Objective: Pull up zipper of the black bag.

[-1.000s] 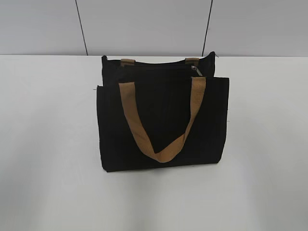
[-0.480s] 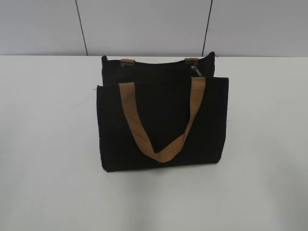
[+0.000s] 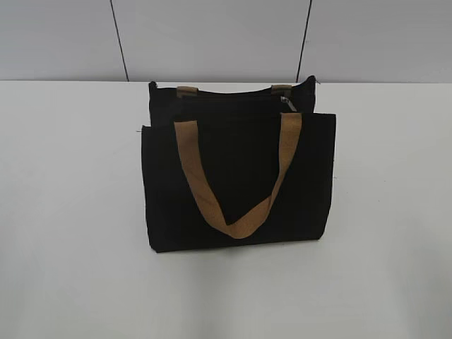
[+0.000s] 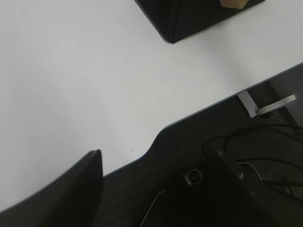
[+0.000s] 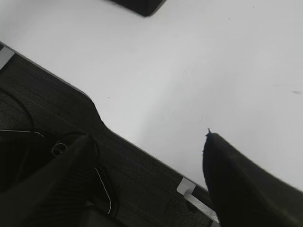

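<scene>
Nearest the cameras, both claws are being held back at the bench's front edge, off the work. The left claw (image 4: 158, 189) is showing two dark fingers spread wide w/ nothing between them: released, empty. The right claw (image 5: 147, 182) is likewise being seen w/ fingers wide apart over the bench lip and the cables below: released, empty.

Further out, the white bench (image 3: 63, 212) is carrying the black bag (image 3: 236, 183) near its middle, upright, front panel facing the exterior cam. Only a bag corner is being caught at the top of each wrist view, so the bag is lying well apart from both claws, ahead of them. A tan handle (image 3: 233, 176) is hanging down in a V across the front panel.

Furthest, along the bag's top edge, the zipper (image 3: 229, 97) is running as a thin dark line; a small silvery pull (image 3: 288, 104) is being seen near its right end, just beside the right handle root.

Risks, as judged:
- The pull is tiny and half tucked by the fabric; it could be missed, or webbing could be pinched instead, since the handle root is sitting right next to it.
- The bag is soft and unanchored; if the pull is dragged w/o the other claw bracing the bag end, the whole bag is likely being slid or tipped rather than zipped.
- Fabric could be bunched into the slider if the top edge is being left slack.
</scene>
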`<control>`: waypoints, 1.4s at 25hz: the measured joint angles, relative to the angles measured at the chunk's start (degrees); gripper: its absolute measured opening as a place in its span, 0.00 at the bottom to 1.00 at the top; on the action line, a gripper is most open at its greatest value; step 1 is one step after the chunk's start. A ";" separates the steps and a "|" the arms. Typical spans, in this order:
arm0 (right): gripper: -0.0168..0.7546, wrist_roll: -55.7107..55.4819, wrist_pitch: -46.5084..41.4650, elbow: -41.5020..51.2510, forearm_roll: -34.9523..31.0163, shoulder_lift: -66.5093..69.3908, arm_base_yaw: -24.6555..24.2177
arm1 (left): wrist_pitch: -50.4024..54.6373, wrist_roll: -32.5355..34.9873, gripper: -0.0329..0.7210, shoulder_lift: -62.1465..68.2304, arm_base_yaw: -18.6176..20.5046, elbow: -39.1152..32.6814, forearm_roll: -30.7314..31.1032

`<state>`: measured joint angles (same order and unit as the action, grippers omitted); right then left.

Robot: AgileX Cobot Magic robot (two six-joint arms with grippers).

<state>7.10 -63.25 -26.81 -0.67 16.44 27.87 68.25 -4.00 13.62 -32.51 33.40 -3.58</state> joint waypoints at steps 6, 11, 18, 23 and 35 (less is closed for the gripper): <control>0.73 0.12 0.34 0.06 0.00 0.00 0.00 | -5.79 2.66 0.74 0.00 0.00 -1.82 0.11; 0.73 0.12 0.42 0.06 0.00 -0.04 0.00 | -7.10 3.19 0.74 0.16 0.00 -2.48 0.02; 0.72 0.16 0.47 0.06 0.00 -0.04 0.00 | -7.10 3.24 0.74 0.18 0.00 -2.52 -0.03; 0.72 0.16 0.47 0.06 -0.12 -0.17 -1.61 | -7.14 3.30 0.72 -0.29 4.06 -2.58 -0.08; 0.72 0.22 0.54 0.06 -0.12 -14.78 -29.31 | -7.16 3.37 0.71 -10.54 29.31 -2.58 -0.08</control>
<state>7.32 -62.72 -26.75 -0.79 1.66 -1.44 61.10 -0.63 3.08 -3.20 30.82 -3.66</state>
